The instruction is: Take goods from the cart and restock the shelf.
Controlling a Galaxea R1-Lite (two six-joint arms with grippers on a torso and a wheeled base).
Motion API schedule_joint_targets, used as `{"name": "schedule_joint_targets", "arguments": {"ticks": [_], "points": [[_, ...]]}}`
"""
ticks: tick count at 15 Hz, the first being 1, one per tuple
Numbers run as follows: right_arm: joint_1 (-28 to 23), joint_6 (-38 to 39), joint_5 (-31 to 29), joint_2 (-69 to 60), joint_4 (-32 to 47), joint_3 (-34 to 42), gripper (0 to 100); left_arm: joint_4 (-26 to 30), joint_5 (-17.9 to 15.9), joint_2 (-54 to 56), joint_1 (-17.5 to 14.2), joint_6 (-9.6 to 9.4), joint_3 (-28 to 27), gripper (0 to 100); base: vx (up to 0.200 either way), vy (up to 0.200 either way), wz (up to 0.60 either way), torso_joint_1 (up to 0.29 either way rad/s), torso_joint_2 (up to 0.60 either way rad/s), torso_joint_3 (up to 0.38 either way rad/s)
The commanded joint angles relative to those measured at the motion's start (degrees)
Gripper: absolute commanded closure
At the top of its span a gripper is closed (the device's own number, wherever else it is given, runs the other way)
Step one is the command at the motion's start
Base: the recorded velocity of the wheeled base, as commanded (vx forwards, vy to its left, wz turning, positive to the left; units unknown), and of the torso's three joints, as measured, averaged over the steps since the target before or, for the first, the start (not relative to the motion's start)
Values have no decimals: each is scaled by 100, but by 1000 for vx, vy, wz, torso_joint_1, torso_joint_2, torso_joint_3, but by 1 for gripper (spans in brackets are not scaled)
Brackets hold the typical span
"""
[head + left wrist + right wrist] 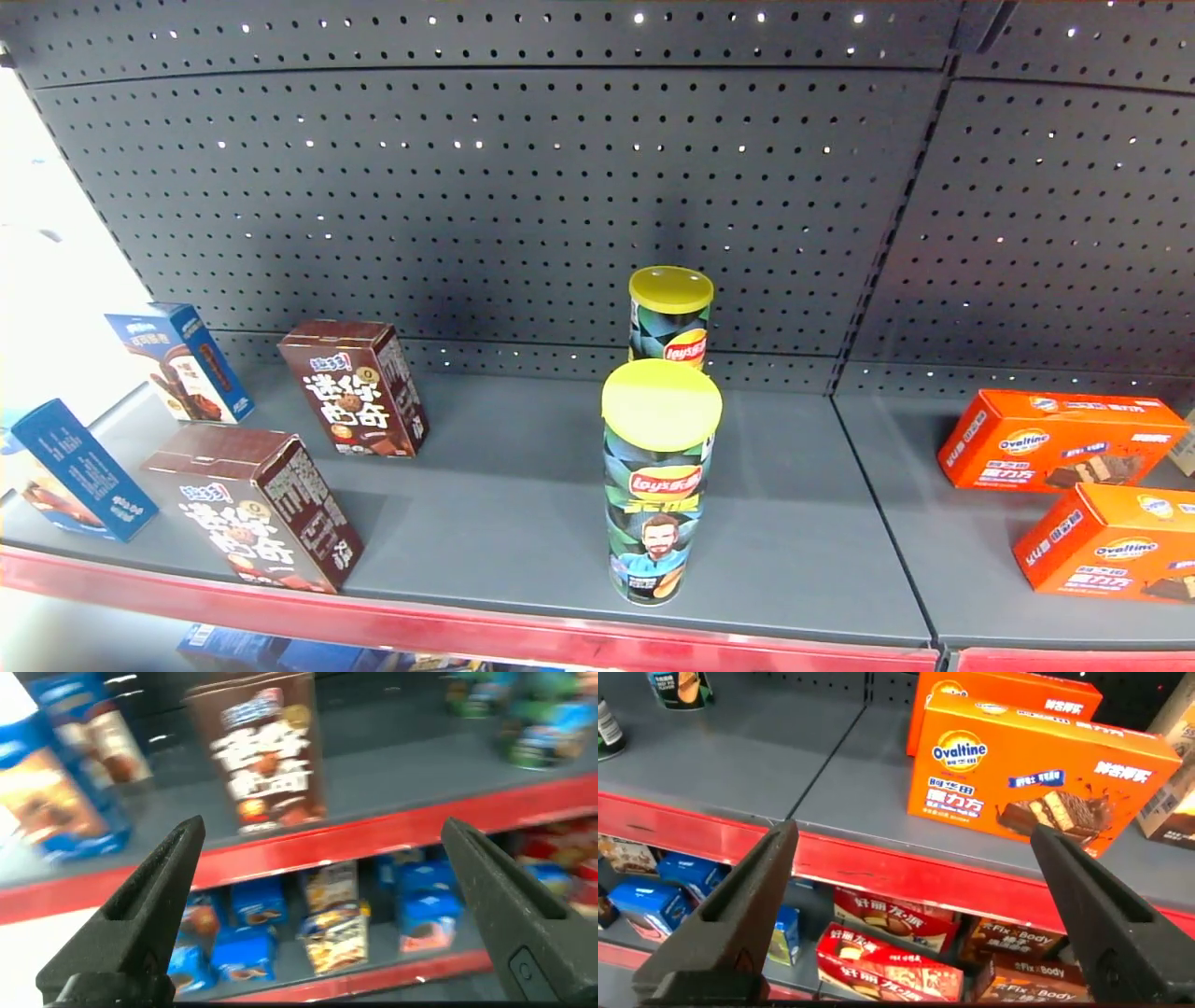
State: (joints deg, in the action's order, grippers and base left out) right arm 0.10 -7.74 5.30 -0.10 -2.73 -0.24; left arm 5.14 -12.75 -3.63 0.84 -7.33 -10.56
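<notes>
**Both grippers empty before a part-stocked shelf**

The shelf [504, 504] is stocked in part; the front chip can [661, 485] near its red lip is taken as landmark. 2 orange boxes [1060, 439] are laid well right of that can, 2 brown boxes [252, 509] are stood to its left, and 2 blue boxes [79, 471] farther left. A 2nd can [668, 317] is set directly behind it. The left gripper [322, 829] is held low and left of the can, jaws spread with nothing between; the right gripper [913, 833] likewise, to the can's right. A fetching step is judged to be in hand: a turn to the cart and a grasp on 1 item are called for next.
</notes>
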Motion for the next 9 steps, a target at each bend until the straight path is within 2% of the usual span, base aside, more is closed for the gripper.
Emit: {"name": "schedule_joint_targets", "arguments": {"ticks": [1, 2, 4, 5, 6, 8, 9], "points": [[-1, -17, 32, 10, 1, -2, 0, 110, -1256, -419, 57, -111, -254, 0, 0, 0, 0, 0, 0, 0], [-1, 9, 32, 10, 1, -2, 0, 110, -1449, -542, 48, -111, -254, 0, 0, 0, 0, 0, 0, 0], [-1, 89, -3, 10, 1, -11, 0, 74, -1318, -771, 4, -102, -315, 0, 0, 0, 0, 0, 0, 0], [-1, 273, -47, 10, 1, -2, 0, 92, -808, -1122, -181, -94, -711, 0, 0, 0, 0, 0, 0, 0], [-1, 282, -38, 10, 9, -11, 0, 83, -746, -1324, -181, -94, -869, 0, 0, 0, 0, 0, 0, 0], [-1, 361, -12, 10, 18, -11, 0, 74, -825, -1632, -154, -102, -1010, 0, 0, 0, 0, 0, 0, 0], [-1, 387, -21, 10, 1, -11, 0, 66, -992, -1772, -75, -111, -1036, 0, 0, 0, 0, 0, 0, 0]]}}
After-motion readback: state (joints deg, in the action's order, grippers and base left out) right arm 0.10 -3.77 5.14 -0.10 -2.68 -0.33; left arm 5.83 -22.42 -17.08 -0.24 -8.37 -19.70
